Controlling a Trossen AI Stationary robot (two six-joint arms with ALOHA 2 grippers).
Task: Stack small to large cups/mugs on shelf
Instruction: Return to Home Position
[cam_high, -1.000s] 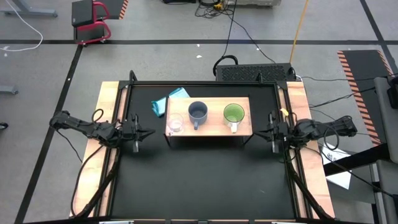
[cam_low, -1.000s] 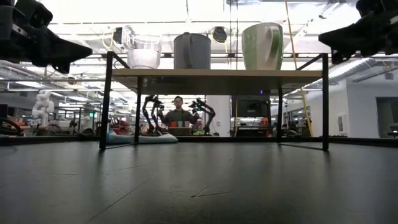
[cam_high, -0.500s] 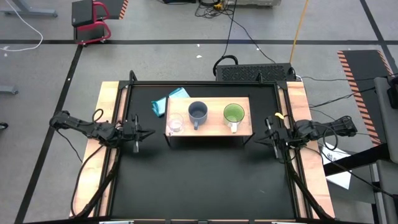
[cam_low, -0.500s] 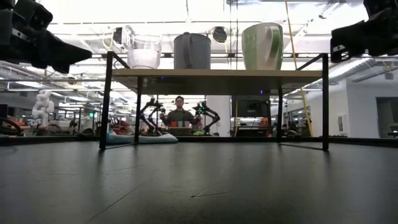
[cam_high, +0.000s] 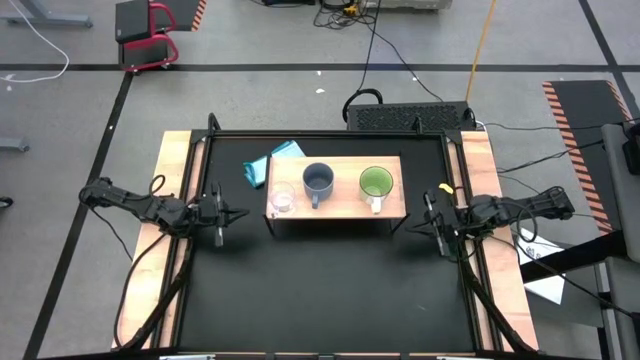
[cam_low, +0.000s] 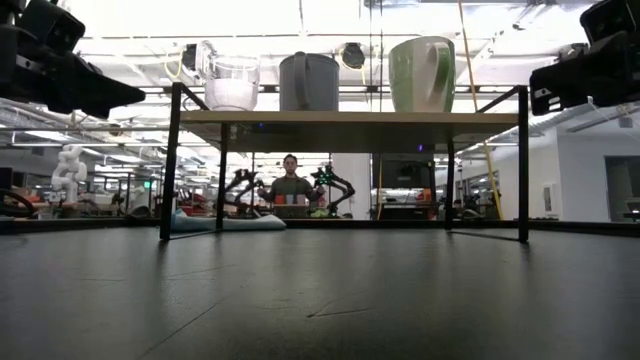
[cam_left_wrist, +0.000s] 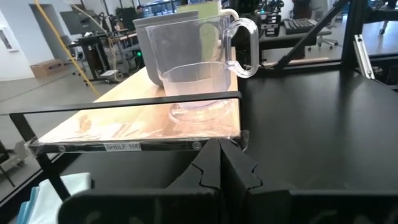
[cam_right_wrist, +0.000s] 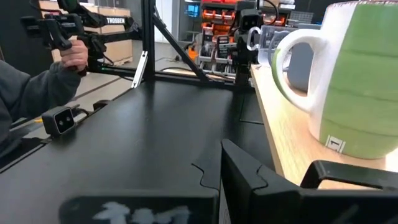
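The light wooden shelf (cam_high: 345, 206) stands at the middle of the black table. On its top, in a row, rest a clear glass cup (cam_high: 281, 200) at the left, a grey-blue mug (cam_high: 318, 181) in the middle and a green mug with a white handle (cam_high: 376, 183) at the right. My left gripper (cam_high: 243, 213) hovers shut and level just off the shelf's left end, facing the glass cup (cam_left_wrist: 199, 62). My right gripper (cam_high: 413, 226) hovers shut and level off the shelf's right end, near the green mug (cam_right_wrist: 360, 87). Neither touches anything.
A blue cloth (cam_high: 270, 163) lies on the table behind the shelf's left end. The black table top in front of the shelf (cam_high: 330, 290) is bare. A person's sleeve and hand (cam_right_wrist: 74, 56) show beyond the table, and a person sits far behind (cam_low: 290, 185).
My right gripper has swung its fingertips a little toward the table's near edge while staying shut and level. The cups and the shelf have not moved.
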